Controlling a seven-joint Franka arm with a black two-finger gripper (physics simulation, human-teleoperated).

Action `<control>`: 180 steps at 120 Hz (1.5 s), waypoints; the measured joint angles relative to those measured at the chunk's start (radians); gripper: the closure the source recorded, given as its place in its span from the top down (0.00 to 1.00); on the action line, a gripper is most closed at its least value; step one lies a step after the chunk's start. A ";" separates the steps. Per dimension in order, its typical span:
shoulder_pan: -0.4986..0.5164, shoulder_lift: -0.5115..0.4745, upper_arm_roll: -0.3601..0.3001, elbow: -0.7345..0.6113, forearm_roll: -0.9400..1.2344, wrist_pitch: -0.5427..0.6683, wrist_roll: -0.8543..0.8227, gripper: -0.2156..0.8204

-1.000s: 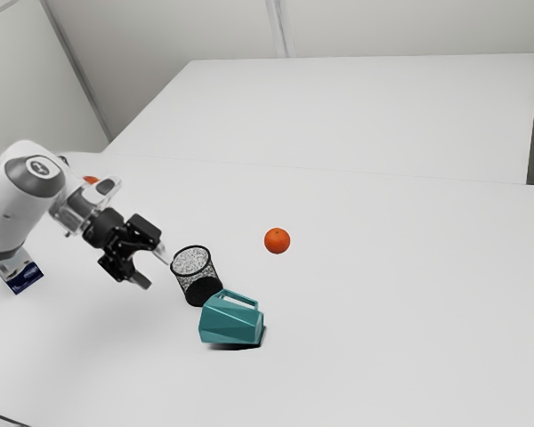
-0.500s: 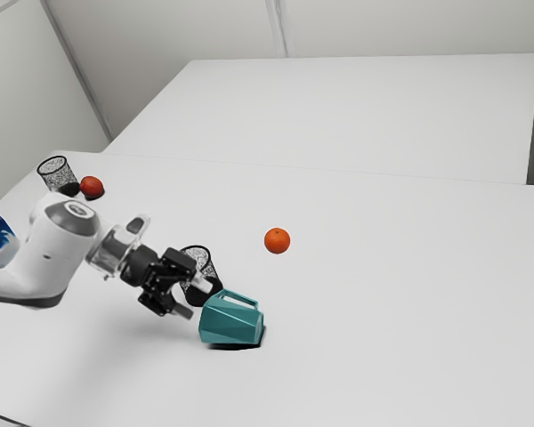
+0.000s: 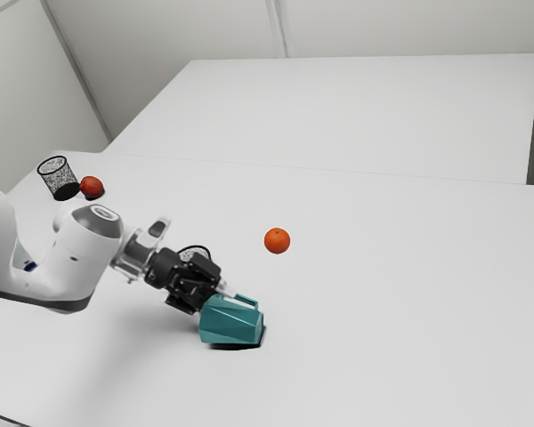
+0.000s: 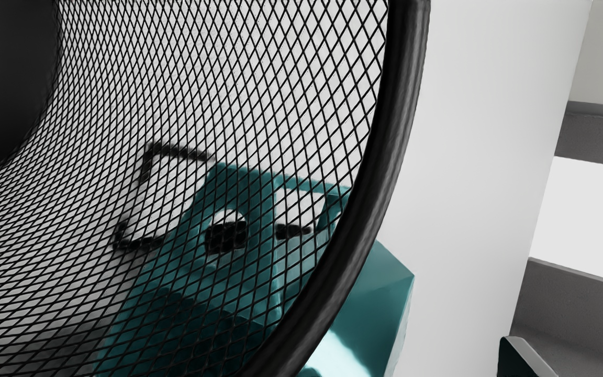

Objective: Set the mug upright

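Observation:
The teal mug (image 3: 232,322) lies on its side on the table, its handle uppermost. My gripper (image 3: 212,300) is at the mug's side nearer the arm, with one light fingertip just by the handle; the other tip is hard to make out. Whether it touches the mug, I cannot tell. In the wrist view the mug (image 4: 380,298) is partly seen through black mesh, and one fingertip of the gripper (image 4: 522,358) stands far out to the side, so the fingers look wide open.
A black mesh cup (image 3: 194,253) stands right behind my gripper; its rim (image 4: 409,104) crosses close before the hand camera. An orange (image 3: 277,241) rests beyond the mug. Another mesh cup (image 3: 59,178) and a red fruit (image 3: 92,187) are at the exterior view's left.
My hand has travelled toward the exterior view's right and down, past the near mesh cup to the mug. The mug, orange and cups have stayed put.

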 joint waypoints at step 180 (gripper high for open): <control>-0.336 -0.011 -0.130 0.192 1.341 0.292 -0.563 0.03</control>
